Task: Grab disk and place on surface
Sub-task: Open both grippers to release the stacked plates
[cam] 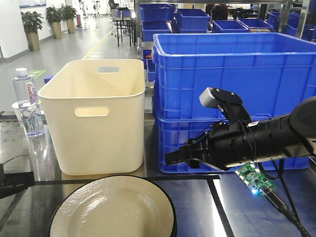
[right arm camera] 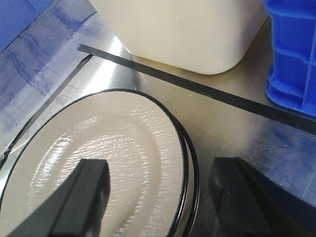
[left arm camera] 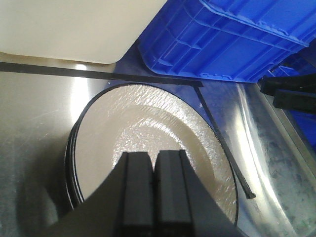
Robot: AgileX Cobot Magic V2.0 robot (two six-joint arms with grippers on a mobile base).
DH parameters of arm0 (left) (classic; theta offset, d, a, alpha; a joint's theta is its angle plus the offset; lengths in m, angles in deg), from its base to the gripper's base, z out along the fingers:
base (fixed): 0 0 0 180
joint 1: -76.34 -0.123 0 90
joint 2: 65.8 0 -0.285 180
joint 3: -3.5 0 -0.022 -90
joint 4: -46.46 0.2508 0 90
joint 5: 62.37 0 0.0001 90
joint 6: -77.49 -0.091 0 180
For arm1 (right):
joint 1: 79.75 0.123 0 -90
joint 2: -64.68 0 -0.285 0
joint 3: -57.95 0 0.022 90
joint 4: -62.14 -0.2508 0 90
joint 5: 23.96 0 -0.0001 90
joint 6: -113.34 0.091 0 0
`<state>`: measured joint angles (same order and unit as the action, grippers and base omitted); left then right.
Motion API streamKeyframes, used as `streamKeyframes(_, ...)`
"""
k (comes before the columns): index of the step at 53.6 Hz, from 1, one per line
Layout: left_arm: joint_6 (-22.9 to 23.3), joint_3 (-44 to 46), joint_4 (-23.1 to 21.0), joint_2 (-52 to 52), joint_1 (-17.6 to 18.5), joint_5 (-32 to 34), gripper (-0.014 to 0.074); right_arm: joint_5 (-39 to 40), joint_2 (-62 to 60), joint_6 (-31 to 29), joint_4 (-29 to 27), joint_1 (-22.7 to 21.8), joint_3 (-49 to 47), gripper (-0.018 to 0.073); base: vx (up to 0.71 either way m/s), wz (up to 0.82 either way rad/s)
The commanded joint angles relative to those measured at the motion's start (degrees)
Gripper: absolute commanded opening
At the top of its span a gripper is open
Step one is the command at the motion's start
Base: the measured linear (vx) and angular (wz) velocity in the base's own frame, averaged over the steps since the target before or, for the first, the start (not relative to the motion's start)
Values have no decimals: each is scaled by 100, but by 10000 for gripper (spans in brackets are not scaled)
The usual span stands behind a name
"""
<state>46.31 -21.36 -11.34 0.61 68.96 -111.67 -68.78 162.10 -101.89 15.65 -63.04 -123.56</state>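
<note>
Plates (right arm camera: pixel 103 148) stacked on tabletop (left arm camera: pixel 34 123); right gripper (right arm camera: pixel 158 197) open, high above tabletop; left gripper (left arm camera: pixel 155 190) clenched, empty.

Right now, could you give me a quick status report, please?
Left gripper shut, empty, above the plates. Right gripper open, high above the surface. Plates stacked on the surface. Nothing in the way.

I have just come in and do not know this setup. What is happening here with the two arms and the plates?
A stack of cream plates with black rims sits on the glossy taped tabletop, in front of a cream bin and blue crates. The right end effector is open, high above the tabletop. The left end effector is shut and empty above the plates. No plate is lifted yet.
</note>
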Motion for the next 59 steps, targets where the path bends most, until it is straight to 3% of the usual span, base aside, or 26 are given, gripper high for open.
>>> streamKeyframes(1, 45, 172, -383, -93, 0, 157, -10, 191, -249, -62, -226, -14, -196, 467, 0, 0)
streamKeyframes(25, 45, 160, -368, -93, 0, 201, -9, 191, -249, -54, -226, -14, -196, 456, 0, 0)
streamKeyframes(33, 41, -150, -318, -443, 5, 911, -9, 191, -249, -54, -226, -14, -196, 456, 0, 0)
streamKeyframes(39, 52, -807, 118, -1393, 50, 1945, -9, 190, -249, -54, -226, -14, -196, 456, 0, 0)
streamKeyframes(43, 300, -1361, 719, -2084, 192, 2665, -9, 190, -249, -54, -226, -14, -196, 456, 0, 0)
streamKeyframes(48, 1273, -2027, 1997, -2941, 312, 3273, -9, 190, -249, -54, -226, -14, -196, 456, 0, 0)
streamKeyframes(54, 3315, -2891, 3901, -3850, 409, 3692, -9, 190, -249, -54, -226, -14, -196, 456, 0, 0)
streamKeyframes(59, 4627, -3790, 5066, -4428, 509, 4266, -9, 190, -249, -54, -226, -14, -196, 456, 0, 0)
